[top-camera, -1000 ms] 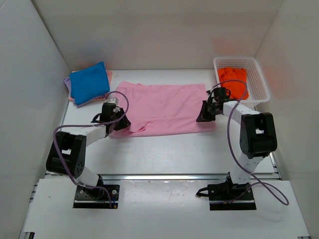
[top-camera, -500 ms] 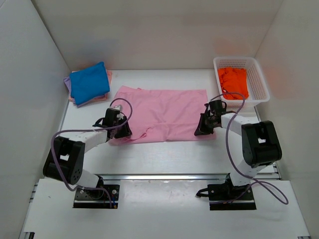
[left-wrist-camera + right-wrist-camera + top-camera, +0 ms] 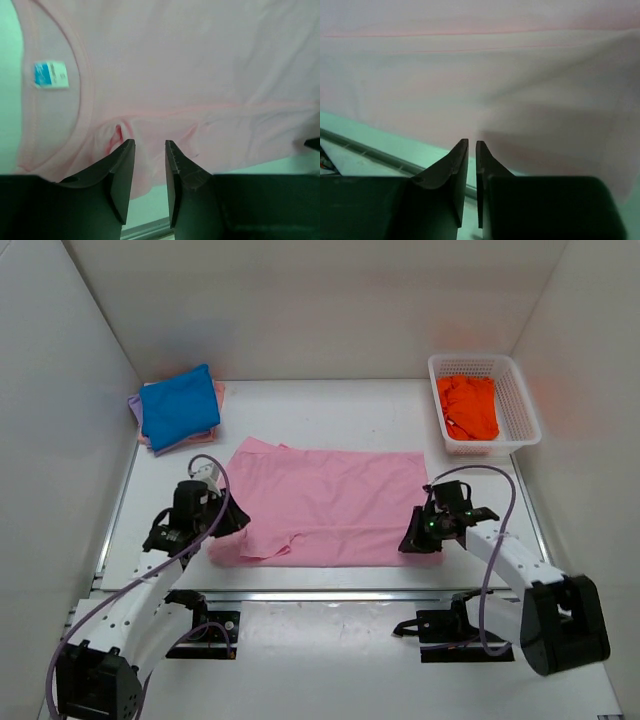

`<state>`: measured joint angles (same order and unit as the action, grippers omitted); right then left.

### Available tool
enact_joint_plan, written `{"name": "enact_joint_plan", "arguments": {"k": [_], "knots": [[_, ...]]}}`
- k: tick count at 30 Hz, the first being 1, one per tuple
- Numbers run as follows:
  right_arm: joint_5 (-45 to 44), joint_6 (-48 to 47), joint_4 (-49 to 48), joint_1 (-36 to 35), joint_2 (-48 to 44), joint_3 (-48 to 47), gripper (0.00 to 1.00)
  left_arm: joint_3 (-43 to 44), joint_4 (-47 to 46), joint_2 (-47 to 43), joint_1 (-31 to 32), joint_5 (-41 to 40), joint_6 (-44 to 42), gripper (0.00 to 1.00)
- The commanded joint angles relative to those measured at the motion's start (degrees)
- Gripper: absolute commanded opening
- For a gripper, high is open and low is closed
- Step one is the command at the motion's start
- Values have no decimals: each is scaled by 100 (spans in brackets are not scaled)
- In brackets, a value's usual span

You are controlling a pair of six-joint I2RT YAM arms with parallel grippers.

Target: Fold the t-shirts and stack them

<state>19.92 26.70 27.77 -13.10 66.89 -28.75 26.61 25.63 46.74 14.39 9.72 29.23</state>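
The pink t-shirt [image 3: 330,505] lies partly folded on the counter [image 3: 330,420], close to its near edge, neck end on the left. The left pincer [image 3: 150,145] is at the near left corner, by the small blue label [image 3: 51,74]. Its jaws stand about half open, and the cloth puckers below the tips, clear of them. The right pincer [image 3: 472,144] is at the near right corner, almost shut with just a thin slit, and I cannot tell if the cloth is caught in it

If a bit of cloth is snagged when an arm lifts away, that corner would come up too and the shirt would go crooked. The lumpy bit by the left pincer could make a messy fold. The shirt is so near the edge that a small tug toward the arms might slide it off. The blue t-shirt [image 3: 178,405] sits folded at the far left, and the orange t-shirt [image 3: 468,405] waits in the basket [image 3: 525,400]
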Motion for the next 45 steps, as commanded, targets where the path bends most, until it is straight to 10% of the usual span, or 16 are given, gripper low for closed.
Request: {"name": "enact_joint_plan", "arguments": {"k": [1, 11, 15, 37, 40, 45], "knots": [[108, -183, 501, 106, -895, -595, 11, 783, 153, -192, -340, 207, -216, 42], [249, -402, -201, 580, 32, -1940, 29, 1906, -2113, 2370, -903, 65, -1314, 53], [354, -490, -316, 607, 596, -2257, 29, 2566, -2684, 3488, -833, -232, -1744, 99], [82, -464, -729, 879, 2301, -3231, 15, 4976, -2607, 6778, -1123, 585, -1587, 98], [-268, -394, -615, 941, 2723, -3688, 15, 5265, -2081, 6962, -1017, 558, -1710, 89], [-849, -104, -562, 888, 3513, -4278, 34, 5486, -1833, 7086, -1026, 321, -1614, 27]]}}
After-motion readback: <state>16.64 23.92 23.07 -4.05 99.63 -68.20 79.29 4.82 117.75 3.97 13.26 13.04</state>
